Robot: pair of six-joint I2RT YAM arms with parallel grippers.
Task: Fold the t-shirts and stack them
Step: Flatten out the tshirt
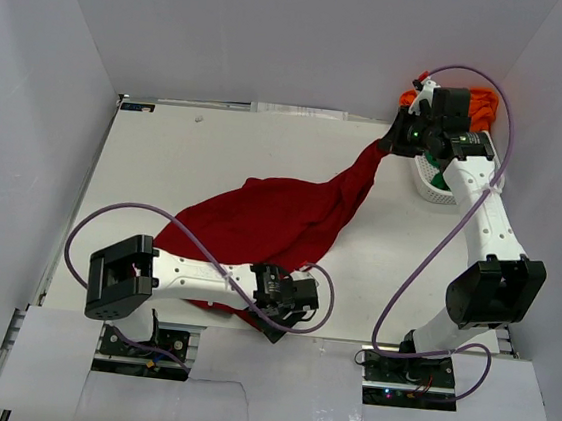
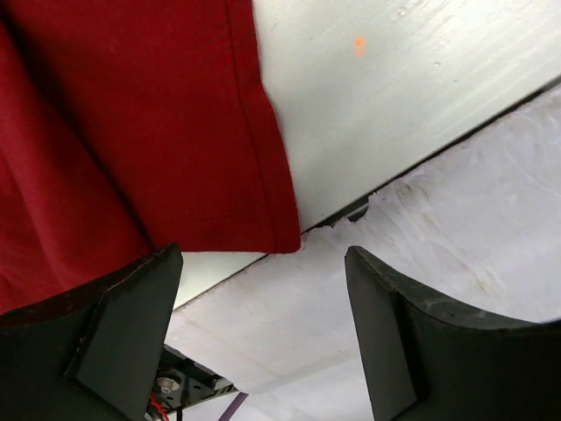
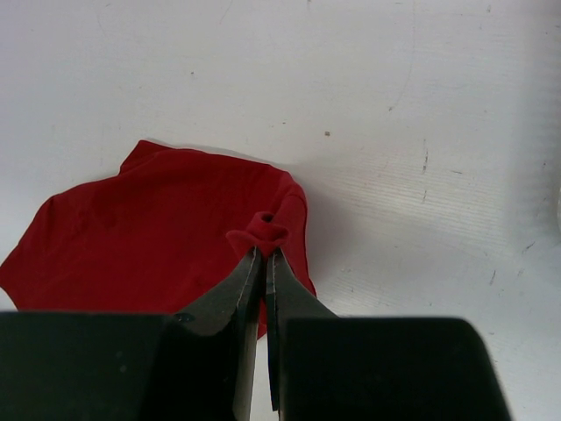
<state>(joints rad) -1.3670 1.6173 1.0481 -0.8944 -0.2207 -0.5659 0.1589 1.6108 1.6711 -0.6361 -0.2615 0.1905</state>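
Observation:
A dark red t-shirt (image 1: 270, 219) lies spread on the white table and is pulled into a taut strip towards the far right. My right gripper (image 1: 394, 140) holds that far end up; in the right wrist view it (image 3: 265, 253) is shut on a small pinch of the red t-shirt (image 3: 149, 237). My left gripper (image 1: 282, 321) hovers at the table's near edge, beside the shirt's near hem. In the left wrist view it (image 2: 263, 259) is open with nothing between its fingers, and the hem corner of the red t-shirt (image 2: 131, 132) lies just beyond the left finger.
A white lattice basket (image 1: 442, 194) stands at the far right, under the right arm, with green fabric (image 1: 434, 173) inside. An orange shirt (image 1: 485, 103) hangs behind it. The table's front edge (image 2: 438, 145) runs just beyond the left fingertips. White walls enclose the table.

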